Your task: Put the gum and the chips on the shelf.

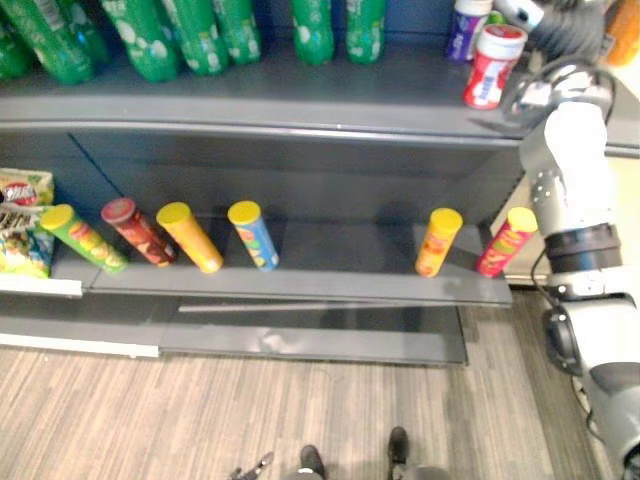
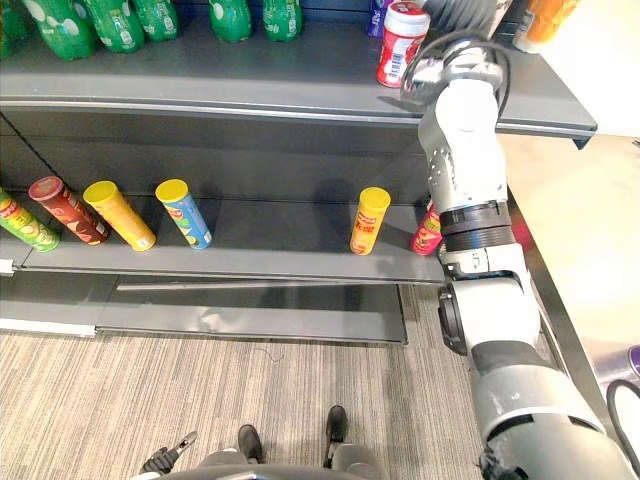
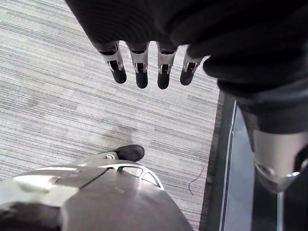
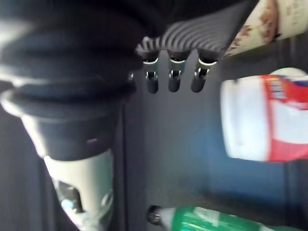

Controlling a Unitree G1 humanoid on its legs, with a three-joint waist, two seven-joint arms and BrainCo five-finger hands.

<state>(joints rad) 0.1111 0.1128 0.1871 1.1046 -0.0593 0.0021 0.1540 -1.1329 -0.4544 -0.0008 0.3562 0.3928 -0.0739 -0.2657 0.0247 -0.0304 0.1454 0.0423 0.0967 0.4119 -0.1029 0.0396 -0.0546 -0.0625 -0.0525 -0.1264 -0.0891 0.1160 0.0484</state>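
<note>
A red and white gum jar [image 1: 492,65] stands upright on the top shelf [image 1: 300,100]. My right hand [image 1: 560,25] is raised just right of and behind it. In the right wrist view its fingers [image 4: 173,79] are straight and hold nothing, with the jar [image 4: 264,118] a short gap away. Several chips cans stand upright on the lower shelf [image 1: 330,285]: green [image 1: 85,238], dark red [image 1: 135,230], yellow [image 1: 190,237], blue [image 1: 254,235], orange [image 1: 438,241] and pink-red [image 1: 506,241]. My left hand [image 3: 142,67] hangs over the floor with relaxed fingers and holds nothing.
Green bottles [image 1: 150,35] line the back of the top shelf, with a purple jar [image 1: 465,28] behind the gum. Chip bags [image 1: 22,220] stand at the lower shelf's left end. The grey carpet [image 1: 200,420] lies in front of the shelf.
</note>
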